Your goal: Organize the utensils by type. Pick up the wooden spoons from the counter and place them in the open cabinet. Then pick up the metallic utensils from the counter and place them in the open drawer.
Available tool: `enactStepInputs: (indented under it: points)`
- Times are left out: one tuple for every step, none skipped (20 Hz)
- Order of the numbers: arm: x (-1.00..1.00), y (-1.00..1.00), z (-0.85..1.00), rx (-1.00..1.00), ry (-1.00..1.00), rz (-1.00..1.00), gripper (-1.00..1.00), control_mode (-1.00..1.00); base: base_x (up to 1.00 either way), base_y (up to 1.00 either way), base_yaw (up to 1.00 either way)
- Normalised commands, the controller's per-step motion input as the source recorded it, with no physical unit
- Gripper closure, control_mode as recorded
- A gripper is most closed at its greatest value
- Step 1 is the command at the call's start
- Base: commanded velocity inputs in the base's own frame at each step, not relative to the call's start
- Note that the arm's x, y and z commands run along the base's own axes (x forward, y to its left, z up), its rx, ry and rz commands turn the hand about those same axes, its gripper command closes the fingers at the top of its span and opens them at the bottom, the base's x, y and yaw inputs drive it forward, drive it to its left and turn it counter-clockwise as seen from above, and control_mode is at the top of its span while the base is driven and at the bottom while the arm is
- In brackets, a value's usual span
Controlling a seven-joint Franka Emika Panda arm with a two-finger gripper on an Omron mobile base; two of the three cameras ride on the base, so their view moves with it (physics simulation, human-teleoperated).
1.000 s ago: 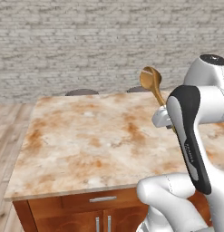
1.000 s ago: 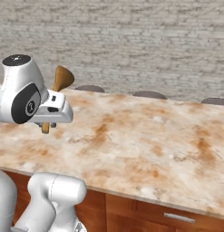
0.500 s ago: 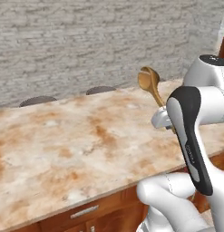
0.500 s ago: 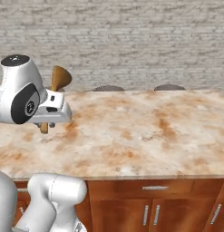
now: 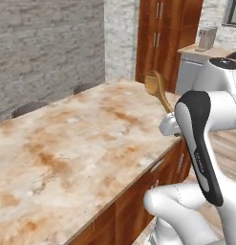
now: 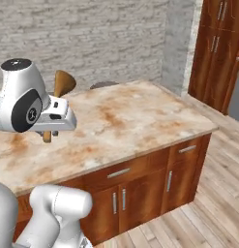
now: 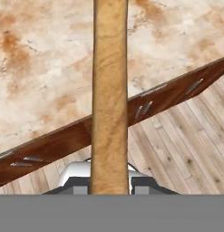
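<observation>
A wooden spoon [image 5: 157, 88] is held up above the marble island counter [image 5: 67, 143], its bowl uppermost. My gripper [image 5: 171, 125] is shut on its handle, at the counter's near right edge. In the right base view the wooden spoon's bowl [image 6: 64, 83] sticks up behind my hand, and its handle end pokes out below my gripper [image 6: 52, 127]. In the hand view the wooden spoon's handle [image 7: 109, 95] runs straight up the middle, over the counter's edge and the wooden floor.
Tall wooden cabinets [image 5: 167, 38] stand beyond the counter's far end, with a white appliance [image 5: 196, 72] beside them. Shut drawers and doors [image 6: 140, 179] line the island's front. A brick wall [image 6: 92, 38] runs behind. Stool tops [image 5: 28, 107] show at the far side.
The whole scene has swung round as the base drove and turned: the counter's end, the tall cabinets and the floor have come into view. The spoon stays held in the same pose.
</observation>
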Motion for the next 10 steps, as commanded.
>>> enactStepInputs:
  points:
    - [0.0, 0.0, 0.0, 0.0, 0.0, 0.0, 1.0, 1.0, -0.24, -0.5, -0.67]
    - [0.0, 0.0, 0.0, 0.0, 0.0, 0.0, 1.0, 1.0, -0.28, -0.51, -0.66]
    - [0.0, 0.0, 0.0, 0.0, 0.0, 0.0, 1.0, 1.0, -0.31, -0.51, -0.65]
    - [0.0, 0.0, 0.0, 0.0, 0.0, 0.0, 1.0, 1.0, -0.32, -0.52, -0.65]
    - [0.0, 0.0, 0.0, 0.0, 0.0, 0.0, 1.0, 1.0, -0.34, -0.54, -0.65]
    - [0.0, 0.0, 0.0, 0.0, 0.0, 0.0, 1.0, 1.0, -0.31, -0.55, -0.63]
    - [0.0, 0.0, 0.0, 0.0, 0.0, 0.0, 1.0, 1.0, -0.31, -0.54, -0.63]
    - [0.0, 0.0, 0.0, 0.0, 0.0, 0.0, 1.0, 1.0, -0.34, -0.53, -0.63]
    - [0.0, 0.0, 0.0, 0.0, 0.0, 0.0, 1.0, 1.0, -0.36, -0.51, -0.63]
    - [0.0, 0.0, 0.0, 0.0, 0.0, 0.0, 1.0, 1.0, -0.39, -0.51, -0.63]
